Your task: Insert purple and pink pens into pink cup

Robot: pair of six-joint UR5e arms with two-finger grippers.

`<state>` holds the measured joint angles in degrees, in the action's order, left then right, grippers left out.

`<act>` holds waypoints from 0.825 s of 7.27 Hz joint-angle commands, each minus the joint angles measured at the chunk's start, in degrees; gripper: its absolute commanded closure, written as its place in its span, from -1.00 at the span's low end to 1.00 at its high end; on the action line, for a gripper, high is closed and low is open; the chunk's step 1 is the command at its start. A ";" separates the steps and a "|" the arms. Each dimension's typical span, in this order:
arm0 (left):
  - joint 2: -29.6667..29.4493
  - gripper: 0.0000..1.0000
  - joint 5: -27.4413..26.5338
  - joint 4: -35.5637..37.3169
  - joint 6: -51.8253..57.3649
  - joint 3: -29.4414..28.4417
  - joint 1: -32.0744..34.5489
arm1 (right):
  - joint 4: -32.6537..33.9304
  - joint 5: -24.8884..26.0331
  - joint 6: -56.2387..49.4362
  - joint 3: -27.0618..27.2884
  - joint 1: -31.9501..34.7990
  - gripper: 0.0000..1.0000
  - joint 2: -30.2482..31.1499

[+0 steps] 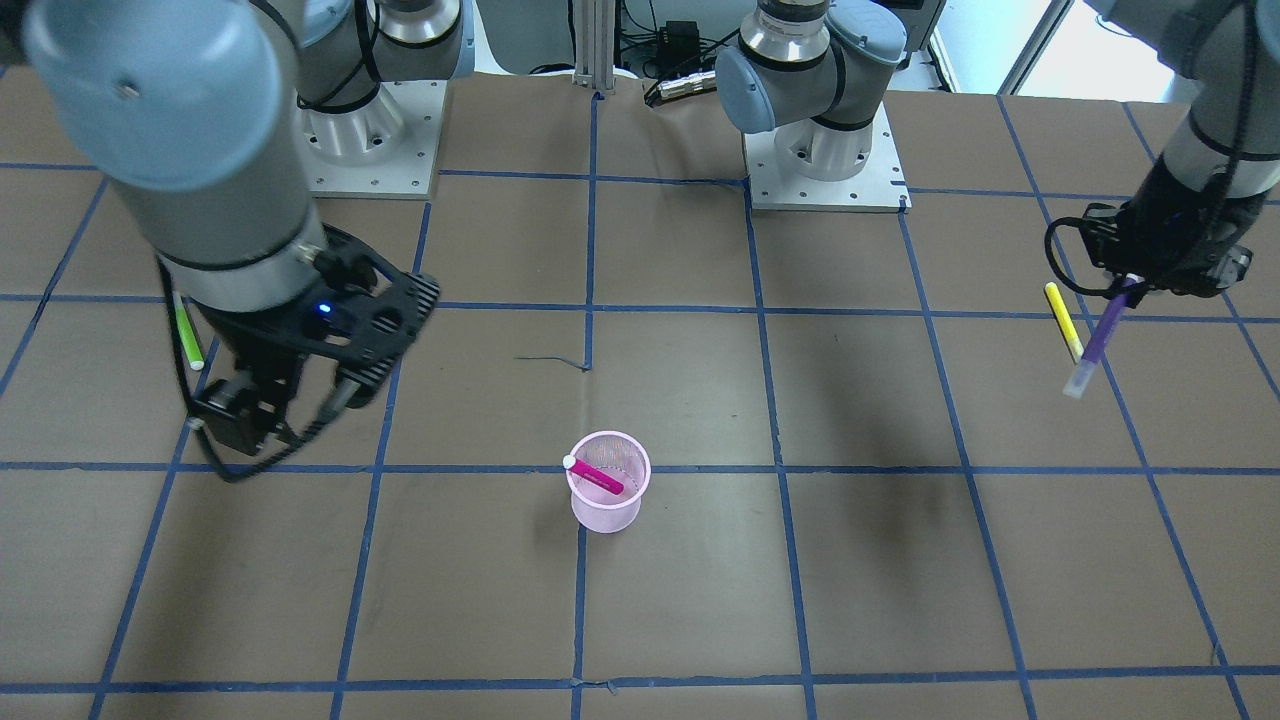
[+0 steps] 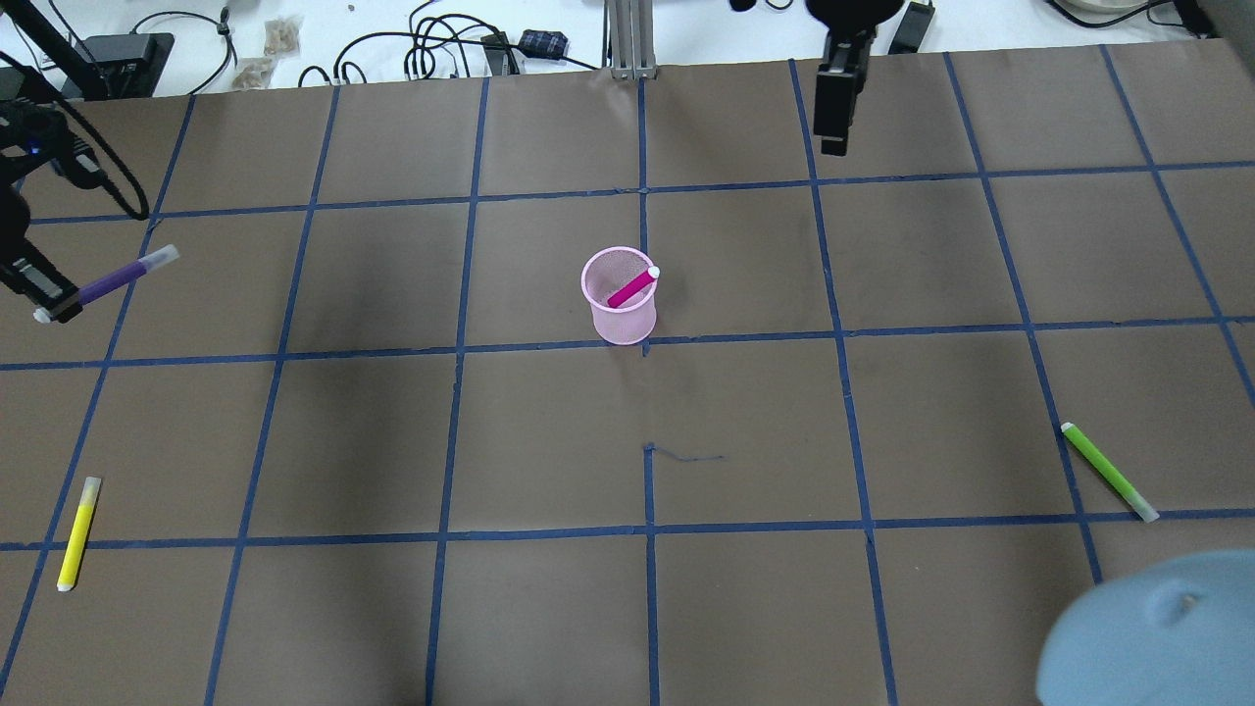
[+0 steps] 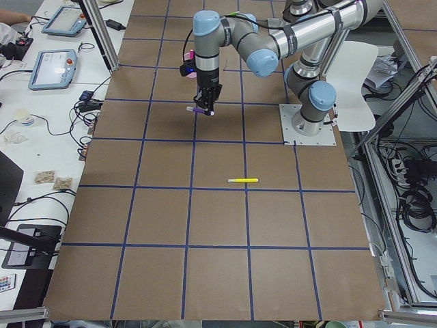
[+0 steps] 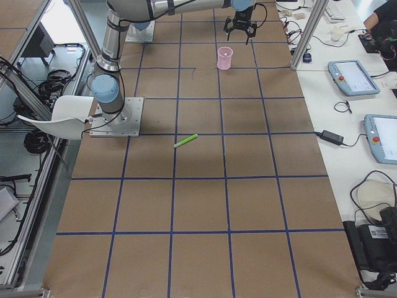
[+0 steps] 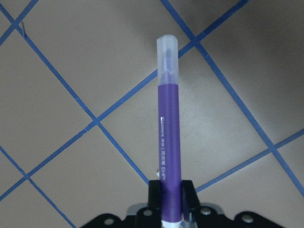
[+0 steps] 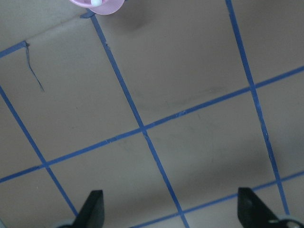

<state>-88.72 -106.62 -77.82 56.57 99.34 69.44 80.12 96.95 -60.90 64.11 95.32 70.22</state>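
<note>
The left tool (image 5: 171,191) clamps the purple pen (image 5: 169,142) (clear cap pointing away) above the surface (image 2: 745,422). The right tool (image 6: 171,209) gapes wide, empty. The pink pen (image 2: 632,288) leans inside the pink cup (image 2: 622,322).

Yellow pen (image 2: 77,534) lying flat on the left side of the brown paper-covered table (image 2: 392,441), green pen (image 2: 1109,472) lying slantwise on its right side, blue tape grid (image 2: 647,534) across the paper, tangled cables (image 2: 431,49) beyond the far edge, white chair (image 3: 355,85), two tablets (image 4: 352,77) on a side desk.
</note>
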 commanded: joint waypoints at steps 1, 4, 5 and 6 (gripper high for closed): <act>-2.06 1.00 -8.13 -4.43 -13.37 -3.62 15.65 | 2.11 -0.70 3.73 8.01 -5.66 -1.00 7.79; -7.77 1.00 -13.16 -4.54 -15.08 -5.12 32.72 | 9.35 -0.97 38.68 18.51 -5.94 -1.00 15.99; -9.96 1.00 -16.39 -4.54 -14.99 -5.21 37.38 | 9.09 -1.15 50.41 18.34 -5.42 -1.00 16.17; -11.46 1.00 -18.25 -4.36 -14.91 -5.30 40.13 | 9.43 -1.84 60.97 18.34 -4.37 -1.00 16.26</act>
<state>-97.95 -122.10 -82.31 41.61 94.26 104.88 89.18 95.73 -14.94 82.12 89.94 85.99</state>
